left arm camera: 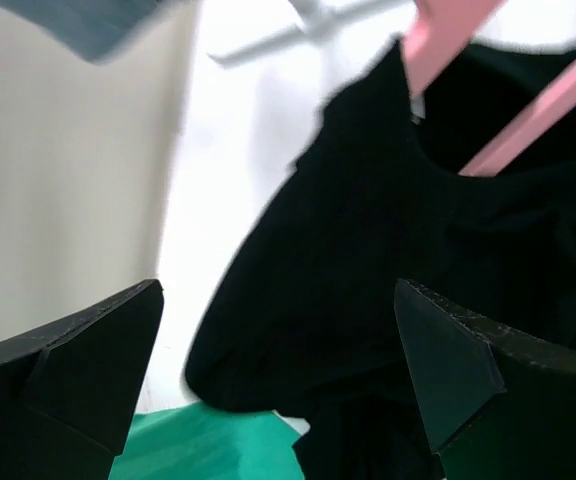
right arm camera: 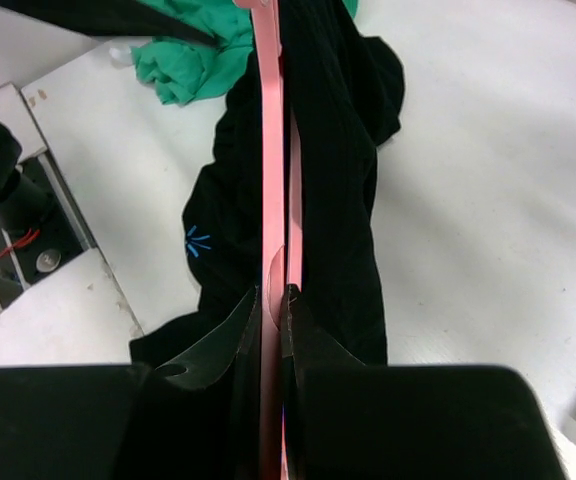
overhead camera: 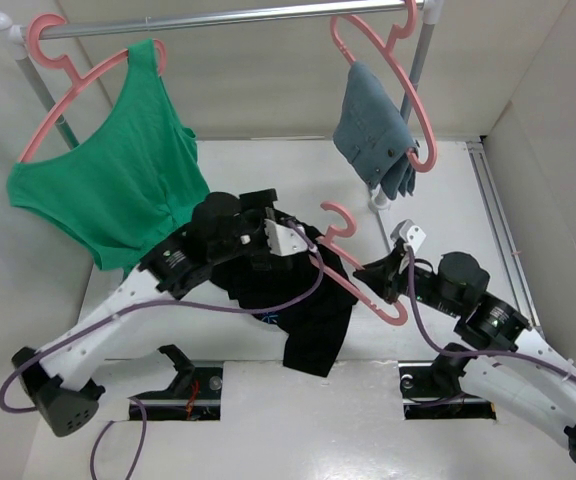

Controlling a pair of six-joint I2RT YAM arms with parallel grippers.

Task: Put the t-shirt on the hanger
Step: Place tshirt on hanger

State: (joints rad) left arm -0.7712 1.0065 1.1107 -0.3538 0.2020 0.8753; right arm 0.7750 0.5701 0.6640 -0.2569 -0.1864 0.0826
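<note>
Setting: white tabletop point(overhead camera: 268, 440) inside white walls, with a metal rail point(overhead camera: 228, 17) across the back.

Item 1, t-shirt point(overhead camera: 308, 320): black, draped on the hanger between my 2 arms, over the middle of the tabletop. In my left wrist view the pink plastic enters its neck opening, with a white label point(left arm camera: 416, 106) beside it. A small blue mark point(right arm camera: 198, 242) shows on the cloth. Its lower end hangs toward the tabletop; I cannot tell whether it touches.

Item 2, hanger point(overhead camera: 368, 292): pink, tilted, off the rail, with its hook point(overhead camera: 340, 215) pointing up and toward the back. 1 shoulder runs bare down to my right fingers; the other is under the cloth.

Item 3, my left fingers point(left arm camera: 278, 290): spread wide, gripping nothing, pointed at the t-shirt, with black cloth just ahead of them.

Item 4, my right fingers point(right arm camera: 273, 305): closed on the hanger's thin edge, with cloth hanging on both sides of it.

Item 5, green top point(overhead camera: 118, 190): on a 2nd pink hanger point(overhead camera: 68, 110) hooked on the rail at the left. Its hem hangs beside my left arm.

Item 6, blue-grey garment point(overhead camera: 373, 130): on a 3rd pink hanger point(overhead camera: 428, 150) at the right end of the rail.
</note>
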